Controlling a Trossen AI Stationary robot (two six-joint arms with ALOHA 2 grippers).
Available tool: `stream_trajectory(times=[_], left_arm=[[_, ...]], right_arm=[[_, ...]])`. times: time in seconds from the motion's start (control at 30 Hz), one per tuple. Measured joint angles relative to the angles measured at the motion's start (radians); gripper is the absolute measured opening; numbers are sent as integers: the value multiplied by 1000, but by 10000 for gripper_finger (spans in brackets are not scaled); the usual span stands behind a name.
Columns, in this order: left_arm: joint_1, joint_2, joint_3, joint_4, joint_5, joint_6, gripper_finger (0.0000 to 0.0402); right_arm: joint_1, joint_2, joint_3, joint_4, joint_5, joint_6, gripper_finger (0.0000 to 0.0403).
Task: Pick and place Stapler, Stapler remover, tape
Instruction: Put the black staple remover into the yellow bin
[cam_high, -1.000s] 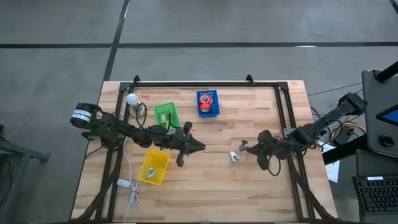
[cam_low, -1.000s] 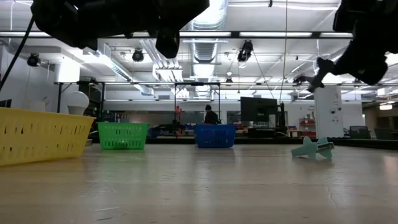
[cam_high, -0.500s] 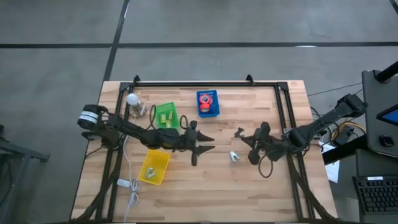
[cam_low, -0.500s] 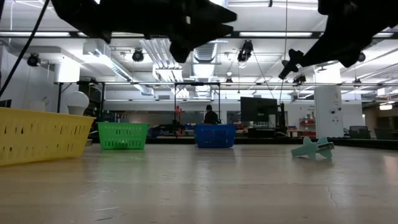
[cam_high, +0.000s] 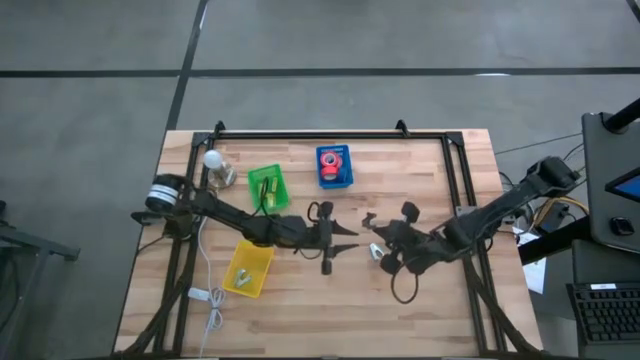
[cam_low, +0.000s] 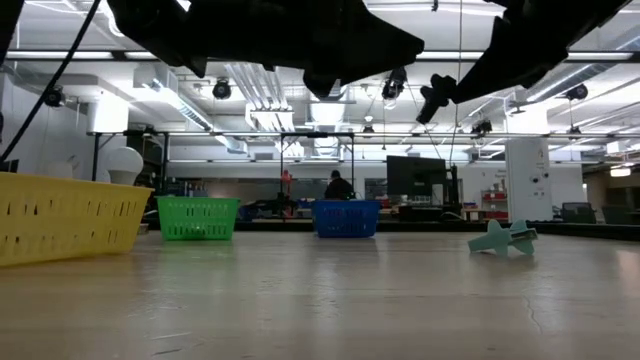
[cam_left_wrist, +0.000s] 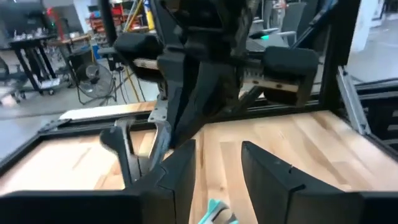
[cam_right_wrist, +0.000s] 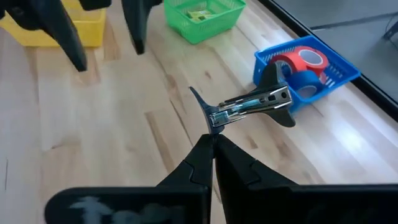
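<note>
My right gripper (cam_right_wrist: 211, 140) is shut on a black stapler remover (cam_right_wrist: 252, 104) with metal claws, carried above the middle of the table (cam_high: 368, 220). A second, pale teal stapler remover (cam_high: 377, 252) lies flat on the wood just below and nearer; the low view shows it resting on the table (cam_low: 505, 238). My left gripper (cam_high: 338, 240) hovers open to the left of both, and the teal remover (cam_left_wrist: 214, 214) shows low between its fingers in the left wrist view. Red and blue tape rolls (cam_right_wrist: 303, 61) lie in the blue bin (cam_high: 334, 166). My right gripper pinches the black stapler remover by the edge of one black handle between the two shut fingertips. The remover is lifted clear of the table. It juts out past the fingertips, its other black handle (cam_right_wrist: 278, 93) farthest from them.
A green bin (cam_high: 267, 187) and a yellow bin (cam_high: 248, 268) with small items stand on the left half. A light bulb (cam_high: 214, 162) and a white cable (cam_high: 208, 295) sit near the left edge. A black frame runs along the far edge (cam_high: 320, 133). Bare wood lies toward the near edge.
My left gripper has travelled toward the table's right, up to the middle. My right gripper, shut on the black remover, has moved toward the table's left and a little toward the far edge, passing above the teal remover. The teal remover has stayed in place.
</note>
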Motion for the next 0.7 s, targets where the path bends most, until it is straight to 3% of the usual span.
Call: stream_trajectory(times=[0.17, 0.7], left_arm=[[-12, 5, 8, -12, -71, 21, 123], [-13, 1, 9, -67, -73, 20, 98]], right_arm=[[6, 63, 40, -1, -4, -16, 8], [6, 190, 164, -2, -3, -98, 8]])
